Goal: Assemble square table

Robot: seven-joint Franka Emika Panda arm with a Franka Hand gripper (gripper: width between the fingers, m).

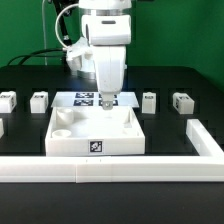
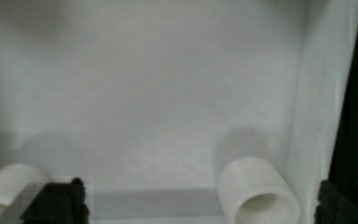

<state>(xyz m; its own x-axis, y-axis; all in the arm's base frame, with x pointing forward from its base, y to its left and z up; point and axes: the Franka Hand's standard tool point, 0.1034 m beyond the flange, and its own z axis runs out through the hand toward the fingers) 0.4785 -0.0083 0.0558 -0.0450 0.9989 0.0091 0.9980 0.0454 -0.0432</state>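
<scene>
The square table top (image 1: 95,131) is a white tray with a raised rim, round corner sockets and a tag on its front wall, lying in the middle of the black table. My gripper (image 1: 108,102) hangs over the top's far rim, just right of its middle in the exterior view. In the wrist view the top's white inner floor (image 2: 158,90) fills the picture, with one socket post (image 2: 252,188) between my black fingertips (image 2: 60,203) and another post (image 2: 5,192) outside them. The gripper (image 2: 202,205) is open and holds nothing. Short white tagged legs stand at the left (image 1: 39,99) and right (image 1: 149,99).
More legs stand further out (image 1: 7,100) (image 1: 181,100). The marker board (image 1: 84,98) lies just behind the top, partly hidden by the arm. A long white border rail (image 1: 110,171) runs along the front and turns back at the right (image 1: 205,141).
</scene>
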